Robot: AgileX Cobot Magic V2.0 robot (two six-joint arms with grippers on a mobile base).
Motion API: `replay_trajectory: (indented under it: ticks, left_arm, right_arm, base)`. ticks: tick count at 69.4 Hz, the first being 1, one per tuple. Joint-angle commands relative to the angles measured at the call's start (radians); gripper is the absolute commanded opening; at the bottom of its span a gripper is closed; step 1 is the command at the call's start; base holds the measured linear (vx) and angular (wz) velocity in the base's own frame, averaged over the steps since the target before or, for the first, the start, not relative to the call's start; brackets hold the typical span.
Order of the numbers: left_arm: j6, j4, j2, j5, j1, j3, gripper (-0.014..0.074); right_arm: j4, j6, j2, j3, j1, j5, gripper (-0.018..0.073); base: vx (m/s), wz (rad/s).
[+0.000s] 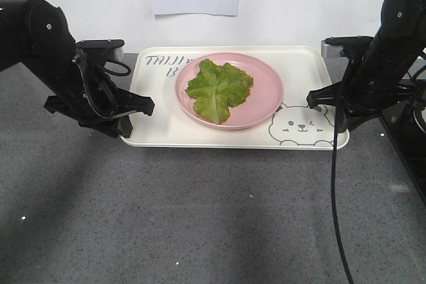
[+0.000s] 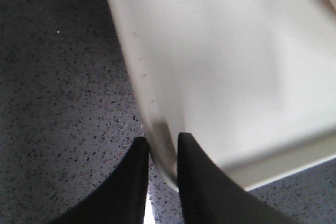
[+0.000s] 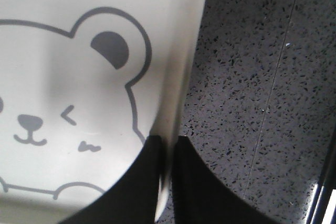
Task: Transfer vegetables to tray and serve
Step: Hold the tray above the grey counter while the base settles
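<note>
Each tool, left point(image 2: 161, 153) and right point(image 3: 167, 153), pinches a tray point(image 1: 303, 64) rim; lettuce point(image 1: 218, 88) lies between.

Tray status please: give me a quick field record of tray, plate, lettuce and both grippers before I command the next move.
tray: cream-white, held level above the grey table
pink plate: on the tray, roughly central
lettuce leaf: lying on the pink plate
left gripper: closed on the tray's left rim, near the front corner
right gripper: closed on the tray's right rim, beside the bear print
lift: already begun
</note>
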Motion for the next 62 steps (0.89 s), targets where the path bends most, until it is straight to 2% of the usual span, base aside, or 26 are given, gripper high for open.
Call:
replay_trajectory:
  ticks: [1,62]
  left_arm:
    - [0.022,-0.127,-0.056,-0.072,-0.025,-0.032,-0.0008]
    - [0.022,-0.127,-0.056,-0.072,-0.025,-0.032,-0.0008]
  right_arm:
    - [0.094,-0.038,-0.056,-0.027,0.018,-0.008,-0.0008]
    - [0.094,-0.038,-0.056,-0.027,0.018,-0.007,-0.0008]
  base:
    - [0.03,0.0]
    - [0.03,-0.01]
